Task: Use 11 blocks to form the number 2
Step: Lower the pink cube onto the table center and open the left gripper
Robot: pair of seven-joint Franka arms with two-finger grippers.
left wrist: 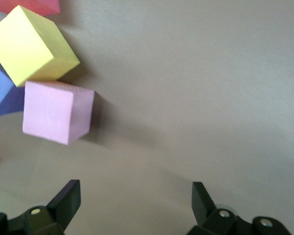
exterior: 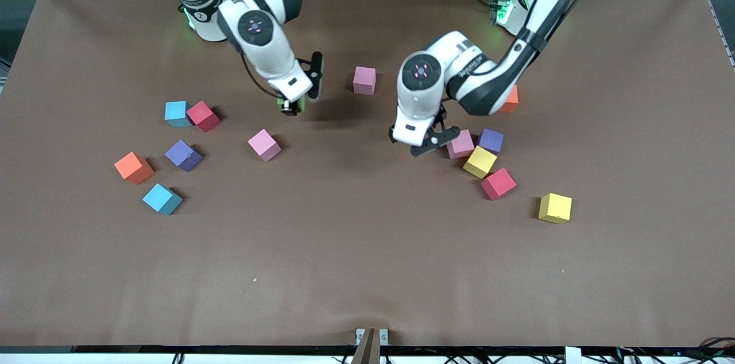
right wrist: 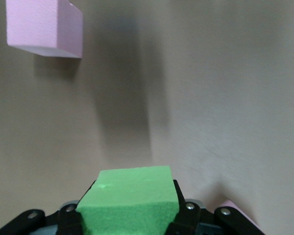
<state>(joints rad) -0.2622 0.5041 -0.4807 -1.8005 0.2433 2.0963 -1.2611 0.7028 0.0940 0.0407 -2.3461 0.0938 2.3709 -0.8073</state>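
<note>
My right gripper [exterior: 290, 105] is up over the table's middle, shut on a green block [right wrist: 130, 198]. My left gripper [exterior: 428, 144] hangs open and empty well above the table beside a pink block [exterior: 460, 144]; its fingers [left wrist: 68, 196] have only bare table between them. That pink block [left wrist: 56, 112] touches a yellow block [exterior: 480, 161] and a purple one [exterior: 491, 140], with a red one [exterior: 498, 183] close by. Another pink block [exterior: 364, 80] lies between the two arms. The blocks lie scattered, and no number 2 is in view.
Toward the right arm's end lie light blue [exterior: 176, 113], red [exterior: 203, 116], purple [exterior: 183, 155], orange [exterior: 134, 167], light blue [exterior: 162, 198] and pink [exterior: 264, 144] blocks. A lone yellow block [exterior: 555, 207] and a half-hidden orange one [exterior: 510, 100] lie toward the left arm's end.
</note>
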